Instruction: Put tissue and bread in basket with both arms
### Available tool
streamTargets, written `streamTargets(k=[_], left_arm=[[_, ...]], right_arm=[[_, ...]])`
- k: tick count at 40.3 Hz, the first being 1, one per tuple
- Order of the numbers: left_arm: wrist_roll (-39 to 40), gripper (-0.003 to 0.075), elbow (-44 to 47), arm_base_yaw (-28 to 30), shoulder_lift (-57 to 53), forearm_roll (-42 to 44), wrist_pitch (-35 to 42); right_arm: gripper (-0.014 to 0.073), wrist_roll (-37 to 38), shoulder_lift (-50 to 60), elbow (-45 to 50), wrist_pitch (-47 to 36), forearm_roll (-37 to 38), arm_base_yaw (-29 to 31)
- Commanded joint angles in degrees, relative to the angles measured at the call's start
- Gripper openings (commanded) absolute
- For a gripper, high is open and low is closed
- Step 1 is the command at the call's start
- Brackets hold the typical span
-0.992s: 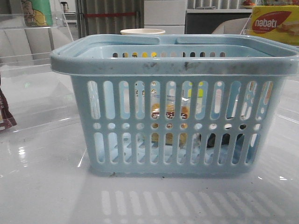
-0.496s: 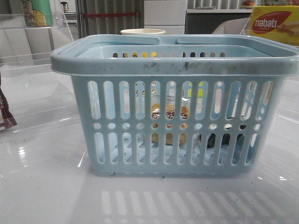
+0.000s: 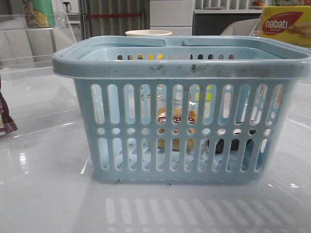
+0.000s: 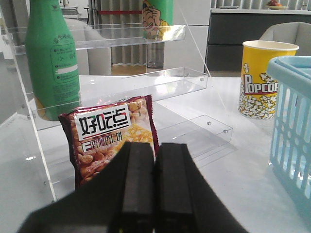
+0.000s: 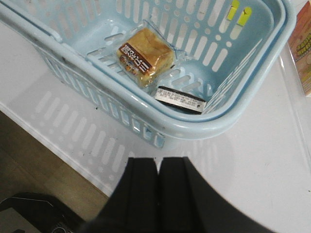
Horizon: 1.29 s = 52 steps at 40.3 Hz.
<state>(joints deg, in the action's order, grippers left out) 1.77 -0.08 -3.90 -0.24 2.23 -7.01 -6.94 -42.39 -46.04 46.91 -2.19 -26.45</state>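
The light-blue basket (image 3: 180, 68) stands in the middle of the table; it also shows in the right wrist view (image 5: 214, 124) and at the edge of the left wrist view (image 4: 291, 121). The bread (image 5: 146, 56) lies on its floor, seen through the slots in the front view (image 3: 176, 115). The dark tissue pack (image 5: 180, 100) lies beside the bread against the basket wall, a dark shape through the slots (image 3: 232, 145). My left gripper (image 4: 154, 145) is shut and empty, away from the basket. My right gripper (image 5: 158, 160) is shut and empty, outside the basket rim.
A maroon snack packet (image 4: 112, 138) leans against a clear acrylic shelf (image 4: 146, 82) holding a green bottle (image 4: 51, 58). A yellow popcorn cup (image 4: 262, 77) stands beyond the basket. A yellow nabati box (image 3: 286, 24) sits at the back right. The table edge (image 5: 63, 150) is near the right gripper.
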Motion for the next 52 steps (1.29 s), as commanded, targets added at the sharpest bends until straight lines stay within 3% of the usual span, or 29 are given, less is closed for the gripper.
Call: streamTargets(k=[1, 13, 52], left_arm=[[0.83, 0.0093, 0.69, -0.49, -0.97, 0.41, 8.81], [-4.49, 0.0093, 0.86, -0.75, -1.11, -4.01, 9.32], [-4.49, 0.0093, 0.86, -1.03, -1.11, -2.23, 9.24]], right_arm=[[0.0028, 0.08, 0.31, -1.5, -3.45, 0.44, 0.41], [0.0028, 0.08, 0.31, -1.5, -3.5, 0.44, 0.41], [0.0028, 0.08, 0.31, -1.5, -3.5, 0.44, 0.41]])
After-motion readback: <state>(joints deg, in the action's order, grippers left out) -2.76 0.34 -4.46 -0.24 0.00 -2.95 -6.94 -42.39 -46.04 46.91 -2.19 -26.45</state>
